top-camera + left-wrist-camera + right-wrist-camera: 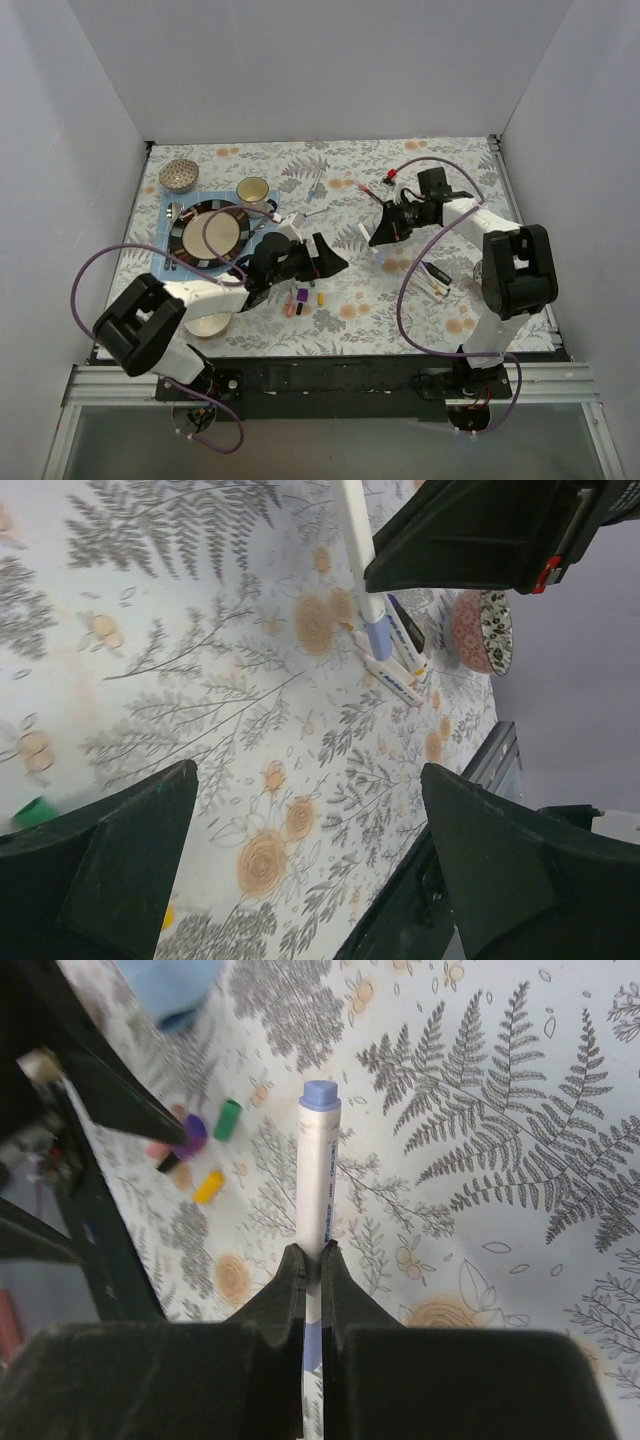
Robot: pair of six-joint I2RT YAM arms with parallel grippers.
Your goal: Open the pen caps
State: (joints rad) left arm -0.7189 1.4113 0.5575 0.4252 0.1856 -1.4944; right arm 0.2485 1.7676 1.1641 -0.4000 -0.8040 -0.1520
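My right gripper (312, 1255) is shut on the white barrel of a pen (320, 1175), whose pale blue end (320, 1095) points away from it. In the top view this gripper (379, 237) hangs over the table's middle. My left gripper (337, 263) is open and empty, close to its left, and the held pen (357, 550) lies ahead of its spread fingers (110, 870). Loose caps lie together on the cloth: green (228, 1120), purple (192, 1132), yellow (208, 1187), pink and black. Other pens (436, 281) lie at the right.
A striped plate (178, 238) on a blue mat, a cup (253, 190) and a patterned bowl (180, 175) stand at the back left. A bowl (208, 325) sits near the left arm. A patterned bowl (482, 630) stands beside the right-hand pens. A red pen (385, 180) lies at the back.
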